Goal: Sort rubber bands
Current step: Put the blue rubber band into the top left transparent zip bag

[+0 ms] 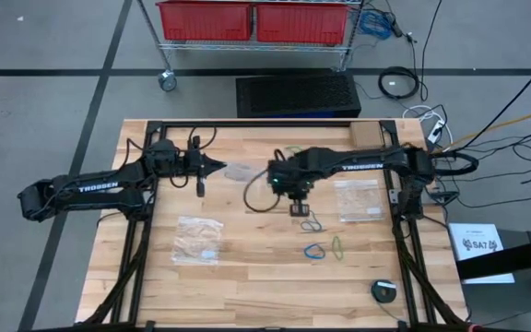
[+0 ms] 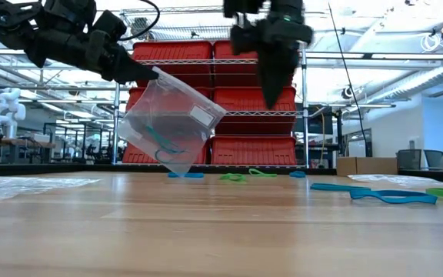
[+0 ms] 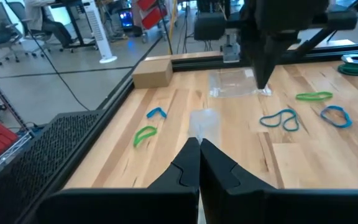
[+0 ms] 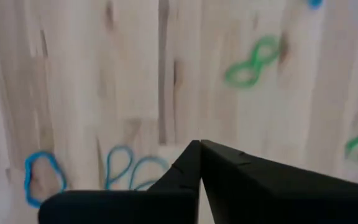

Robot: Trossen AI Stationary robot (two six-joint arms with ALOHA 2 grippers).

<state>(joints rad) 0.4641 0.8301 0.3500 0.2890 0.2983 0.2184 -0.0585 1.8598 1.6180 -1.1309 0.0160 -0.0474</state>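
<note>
My left gripper (image 1: 218, 167) reaches in level from the table's left, shut on a clear plastic bag (image 2: 171, 123) with teal bands inside. My right gripper (image 2: 272, 98) points down over the table's middle, shut and empty. It hovers above a teal rubber band (image 1: 313, 224) that lies flat on the wood. Beside that band lie a blue band (image 1: 315, 251) and a green one (image 1: 337, 245). At the far side lie a green band (image 3: 145, 134) and a blue band (image 3: 156, 112). The right wrist view shows the teal band (image 4: 129, 168) just past the shut fingers. My left gripper pinches the clear bag's upper edge (image 2: 157, 77) between its two fingers, coming level from the table's left. The bag hangs tilted below and beyond the fingertips, lifted clear of the table.
Two more clear bags lie flat, one at the near left (image 1: 198, 238) and one under the right arm (image 1: 358, 198). A cardboard box (image 3: 153, 73) stands at the far edge. A small spool (image 1: 383, 290) sits near the right front. A black cable (image 1: 254, 195) loops below the right wrist.
</note>
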